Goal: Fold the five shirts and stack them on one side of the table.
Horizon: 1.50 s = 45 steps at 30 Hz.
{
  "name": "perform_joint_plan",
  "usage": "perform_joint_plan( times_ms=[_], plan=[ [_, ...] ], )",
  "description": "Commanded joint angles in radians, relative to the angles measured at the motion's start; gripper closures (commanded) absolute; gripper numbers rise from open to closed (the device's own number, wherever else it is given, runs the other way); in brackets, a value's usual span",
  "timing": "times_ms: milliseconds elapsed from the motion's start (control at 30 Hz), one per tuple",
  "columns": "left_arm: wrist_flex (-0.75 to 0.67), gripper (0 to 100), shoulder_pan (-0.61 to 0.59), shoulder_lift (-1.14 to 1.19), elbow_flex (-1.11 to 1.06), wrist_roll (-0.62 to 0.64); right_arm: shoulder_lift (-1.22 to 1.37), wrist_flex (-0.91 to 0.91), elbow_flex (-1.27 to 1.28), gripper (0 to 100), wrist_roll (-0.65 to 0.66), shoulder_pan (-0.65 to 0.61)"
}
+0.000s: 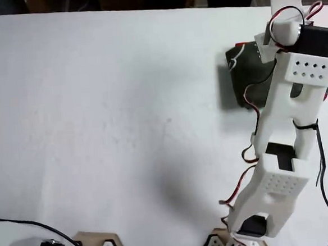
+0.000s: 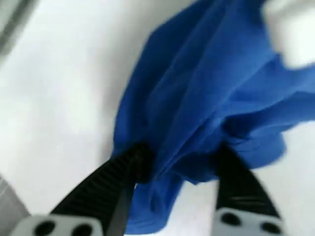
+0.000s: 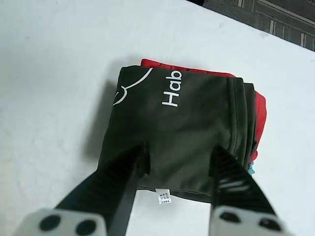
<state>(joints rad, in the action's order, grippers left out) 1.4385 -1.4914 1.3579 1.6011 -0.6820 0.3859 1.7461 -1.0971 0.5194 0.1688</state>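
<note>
— Now, how many shirts do we count?
— One blue shirt [image 2: 206,83], bunched at the left gripper [image 2: 182,164]; we cannot tell its grip. Three lie stacked on the table [image 1: 95,105]: black shirt [image 3: 182,123], red shirt [image 3: 258,113], teal edge [image 3: 251,170]. The right gripper [image 3: 179,157] is spread apart over them.

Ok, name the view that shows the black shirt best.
Right wrist view: the black shirt lies folded, nearly whole, on a red one. In the high view an arm hides part of it. The left wrist view has a blue shirt.

White lettering marks the black shirt [image 3: 182,132]; its small tag [image 3: 163,197] is illegible.
</note>
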Motion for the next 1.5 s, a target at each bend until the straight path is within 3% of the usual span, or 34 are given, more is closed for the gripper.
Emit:
perform_joint_plan(
  times_ms=[0, 33, 233, 333, 500, 667, 800, 933, 1100, 1200, 1300, 1467],
  plan=[
    [0.1, 98, 0.071, -0.049, 0.044, 0.0, -0.074, 0.021, 0.003, 80.0, -0.009, -0.007],
    [0.141, 95, 0.092, -0.061, 0.058, 0.02, -0.074, 0.021, 0.003, 80.0, -0.009, -0.007],
    [0.344, 98, 0.255, -0.19, 0.071, 0.127, -0.077, 0.022, 0.003, 80.1, -0.011, -0.007],
    [0.353, 98, 0.333, -0.282, 0.065, 0.204, -0.09, 0.022, 0.008, 80.1, -0.011, -0.004],
    [0.353, 98, 0.468, -0.456, 0.039, 0.216, -0.219, 0.022, 0.187, 80.1, -0.011, -0.005],
    [0.353, 98, 0.635, -0.721, -0.214, 0.275, -0.375, 0.018, 0.476, 80.0, -0.011, -0.005],
    [0.351, 98, 0.836, -1.002, -0.545, 0.325, -0.456, 0.015, 0.637, 79.9, -0.011, -0.002],
    [0.347, 98, 1.115, -1.277, -0.791, 0.344, -0.496, 0.015, 0.738, 79.9, -0.009, 0.001],
    [0.31, 98, 1.461, -1.496, -0.842, 0.351, -0.521, 0.013, 0.847, 79.8, -0.008, 0.001],
    [0.282, 98, 1.603, -1.562, -0.837, 0.348, -0.544, -0.013, 0.908, 79.8, -0.008, 0.001],
    [0.29, 98, 1.659, -1.571, -0.849, 0.348, -0.584, -0.044, 0.973, 79.8, -0.008, 0.001],
    [0.319, 97, 1.625, -1.487, -0.993, 0.348, -0.661, -0.091, 1.069, 79.7, -0.005, -0.01]
  ],
)
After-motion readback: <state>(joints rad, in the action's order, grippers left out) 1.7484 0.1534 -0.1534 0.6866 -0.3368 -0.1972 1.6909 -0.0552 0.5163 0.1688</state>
